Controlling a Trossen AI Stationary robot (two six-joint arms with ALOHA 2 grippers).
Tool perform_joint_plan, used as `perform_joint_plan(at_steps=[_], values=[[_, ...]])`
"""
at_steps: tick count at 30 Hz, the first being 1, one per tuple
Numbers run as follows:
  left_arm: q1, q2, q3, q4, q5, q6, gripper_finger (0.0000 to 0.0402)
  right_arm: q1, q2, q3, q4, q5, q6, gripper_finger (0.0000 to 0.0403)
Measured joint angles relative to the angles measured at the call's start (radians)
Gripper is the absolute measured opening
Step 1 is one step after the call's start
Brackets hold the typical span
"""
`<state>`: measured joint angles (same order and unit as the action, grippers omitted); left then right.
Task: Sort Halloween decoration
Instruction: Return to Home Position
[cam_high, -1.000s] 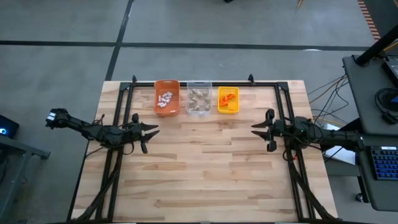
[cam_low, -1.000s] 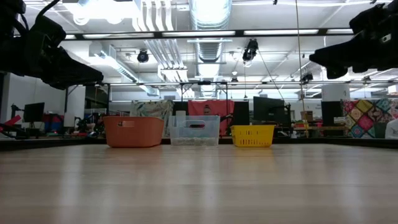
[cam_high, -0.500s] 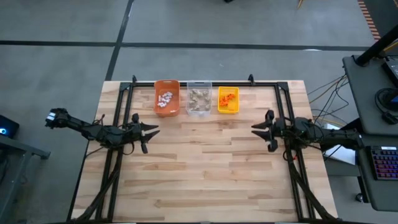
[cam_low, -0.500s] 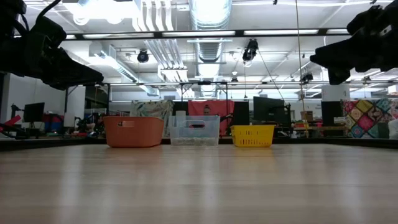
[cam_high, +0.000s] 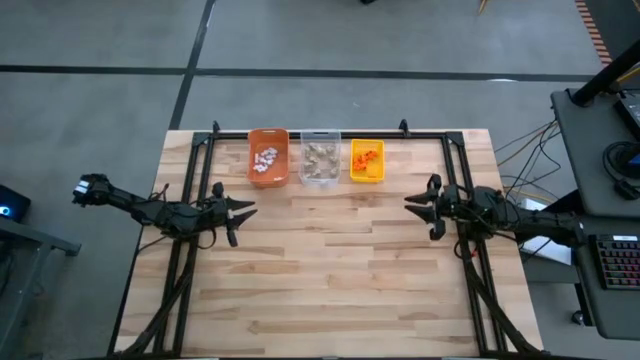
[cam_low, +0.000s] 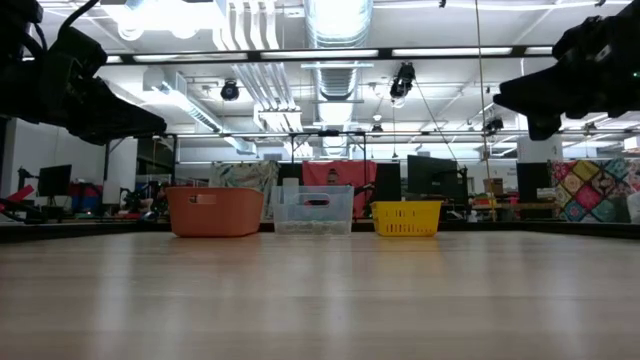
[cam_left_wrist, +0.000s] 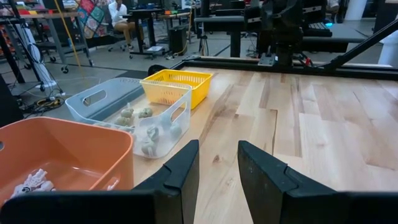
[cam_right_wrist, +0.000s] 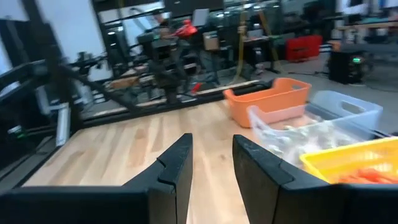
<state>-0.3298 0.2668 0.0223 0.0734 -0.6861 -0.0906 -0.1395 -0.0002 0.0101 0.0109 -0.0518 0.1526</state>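
Three bins stand in a row at the table's far middle. The orange bin (cam_high: 268, 157) holds white trinkets (cam_left_wrist: 31, 183), the clear bin (cam_high: 320, 158) holds grey-tan ones (cam_left_wrist: 146, 134), and the yellow bin (cam_high: 367, 161) holds orange ones (cam_high: 367, 155). My left gripper (cam_high: 250, 209) hovers level above the table's left side, pointing toward the middle. It is open, with nothing between its fingers (cam_left_wrist: 180, 180). My right gripper (cam_high: 408, 207) hovers opposite it at the right side, also open, with nothing between its fingers (cam_right_wrist: 177, 168).
A black metal frame (cam_high: 330, 133) runs along the table's far edge and down both sides under the arms. The wooden tabletop (cam_high: 330, 270) stretches between the grippers and toward the near edge. A desk with a keyboard (cam_high: 615, 265) stands beyond the right edge.
My right gripper has rolled a little about the line it points along, staying in place above the table.
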Motion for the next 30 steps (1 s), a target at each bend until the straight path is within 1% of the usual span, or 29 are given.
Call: perform_joint_plan(at_steps=[2, 4, 7, 9, 15, 30], values=[[0.0, 0.0, 0.0, 0.0, 0.0, 0.0, 0.0094, -0.033, 0.0, 0.0, 0.0, 0.0, 0.012, 0.0105], [0.0, 0.001, 0.0, 0.0, 0.0, 0.0, 0.0094, -0.053, 0.0, 0.0, 0.002, -0.014, -0.019, 0.0105], [0.0, 0.001, 0.0, 0.0, 0.0, 0.0, 0.0094, -0.053, 0.0, 0.0, 0.013, -0.073, -0.107, 0.0105], [0.0, 0.001, 0.0, 0.0, 0.0, 0.0, 0.0094, -0.053, 0.0, -0.001, 0.018, -0.104, -0.127, 0.0105], [0.0, 0.002, 0.0, 0.0, 0.0, 0.0, 0.0094, -0.077, 0.0, -0.001, 0.019, -0.104, -0.127, 0.0105], [0.0, 0.002, 0.0, 0.0, 0.0, 0.0, 0.0094, -0.077, 0.023, -0.001, 0.022, -0.105, -0.127, 0.0105]])
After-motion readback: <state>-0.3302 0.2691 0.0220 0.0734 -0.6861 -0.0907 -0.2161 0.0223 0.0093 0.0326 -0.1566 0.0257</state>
